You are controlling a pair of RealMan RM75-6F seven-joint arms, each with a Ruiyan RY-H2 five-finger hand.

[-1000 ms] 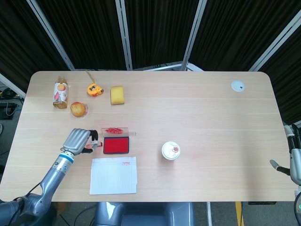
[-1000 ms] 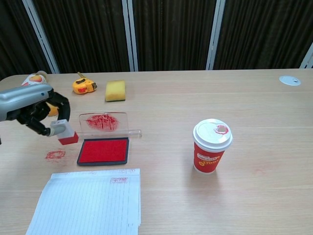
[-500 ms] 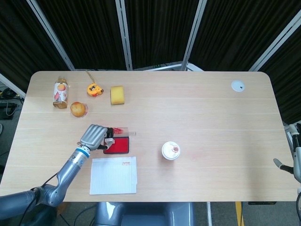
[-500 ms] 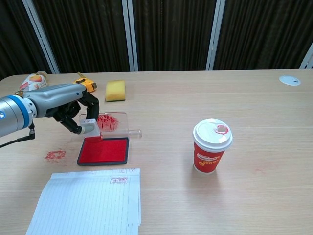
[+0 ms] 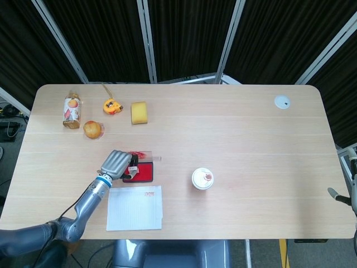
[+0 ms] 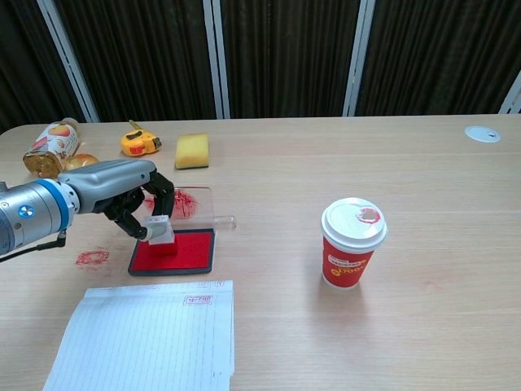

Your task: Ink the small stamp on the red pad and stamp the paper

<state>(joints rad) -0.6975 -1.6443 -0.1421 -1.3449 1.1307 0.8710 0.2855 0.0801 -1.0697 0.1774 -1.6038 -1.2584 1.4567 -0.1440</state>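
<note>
Left hand [image 6: 134,204], lower left of frame: pinching the small stamp [image 6: 159,230], carried across from the bare table and now pressed onto the red ink pad [image 6: 183,252]. Inking underway; lined paper [image 6: 146,334] next. Right hand [image 5: 341,196]: state indiscernible.

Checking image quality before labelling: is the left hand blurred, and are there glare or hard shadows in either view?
Head view: even lighting, left hand sharp, no glare on the table. Chest view: left hand and stamp crisp over the red pad; only a soft shadow beside the cup.
</note>
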